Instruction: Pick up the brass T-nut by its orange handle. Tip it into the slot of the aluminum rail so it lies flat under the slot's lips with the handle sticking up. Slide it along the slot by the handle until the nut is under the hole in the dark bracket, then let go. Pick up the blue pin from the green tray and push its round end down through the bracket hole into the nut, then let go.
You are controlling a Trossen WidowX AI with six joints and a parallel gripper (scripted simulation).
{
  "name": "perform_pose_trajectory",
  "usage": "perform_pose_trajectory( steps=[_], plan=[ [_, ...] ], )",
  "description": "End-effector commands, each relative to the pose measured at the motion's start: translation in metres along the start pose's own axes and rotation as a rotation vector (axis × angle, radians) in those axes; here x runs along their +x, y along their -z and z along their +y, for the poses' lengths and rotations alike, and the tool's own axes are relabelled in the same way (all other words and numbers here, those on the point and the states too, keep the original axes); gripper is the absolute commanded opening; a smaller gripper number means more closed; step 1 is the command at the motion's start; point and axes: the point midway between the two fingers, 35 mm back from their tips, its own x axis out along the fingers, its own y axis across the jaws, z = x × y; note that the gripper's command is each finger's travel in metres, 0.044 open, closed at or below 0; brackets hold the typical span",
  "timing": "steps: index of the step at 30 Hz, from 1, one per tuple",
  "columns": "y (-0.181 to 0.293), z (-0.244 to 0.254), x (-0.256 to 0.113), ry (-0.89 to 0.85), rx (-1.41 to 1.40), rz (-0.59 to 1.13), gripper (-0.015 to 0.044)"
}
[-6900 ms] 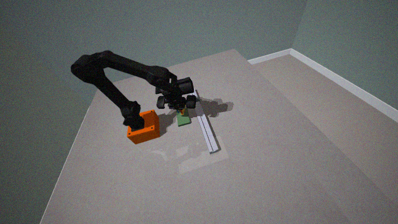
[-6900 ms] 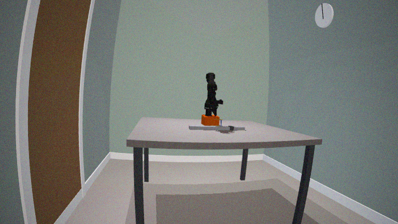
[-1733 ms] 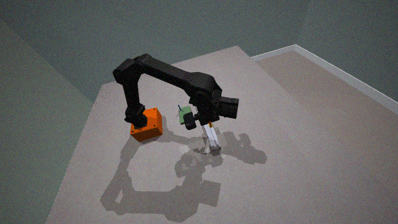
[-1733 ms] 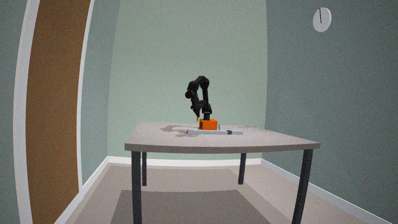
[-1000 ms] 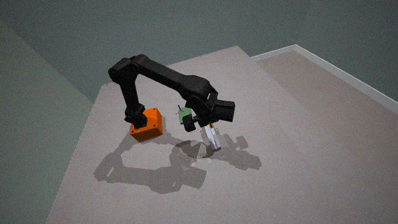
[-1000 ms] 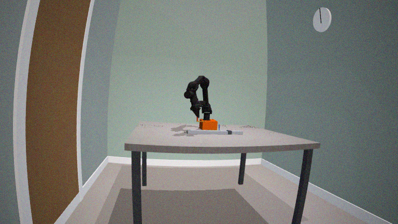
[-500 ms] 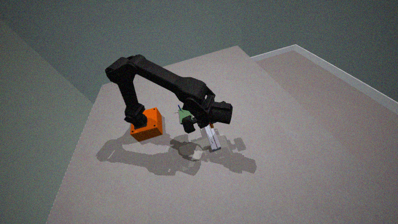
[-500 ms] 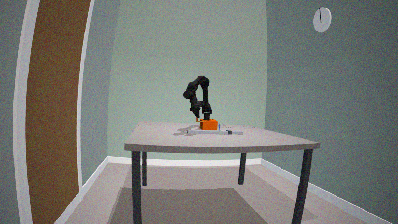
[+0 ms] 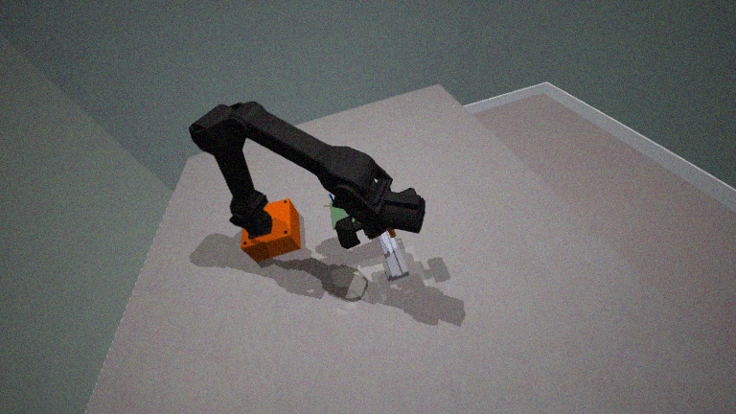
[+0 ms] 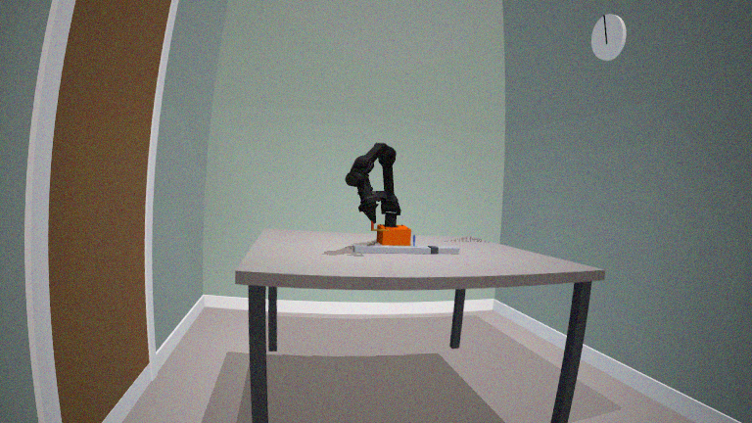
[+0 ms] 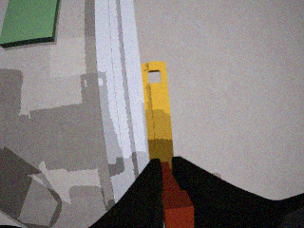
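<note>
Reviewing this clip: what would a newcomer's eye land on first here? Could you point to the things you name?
Probably the bright orange base block (image 9: 286,229) (image 10: 394,235) on the table (image 9: 227,350) (image 10: 415,279), with the black arm (image 9: 292,141) (image 10: 387,174) rising from it and bending over. In the wrist view, the brass T-nut (image 11: 158,102) stands out beside the pale rail (image 11: 129,62), its orange handle (image 11: 179,212) pinched between the dark jaws. The green tray (image 11: 30,21) sits at the upper left there.
</note>
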Motion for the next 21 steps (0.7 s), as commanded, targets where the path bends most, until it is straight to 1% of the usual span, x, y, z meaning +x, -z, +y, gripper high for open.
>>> perform_pose_trajectory(
  steps=[1,21],
  plan=[
    [0.0,0.0014,0.0007,0.014,-0.008,-0.004,-0.015],
    [0.0013,0.0052,0.0017,0.083,-0.024,-0.008,-0.015]
  ],
)
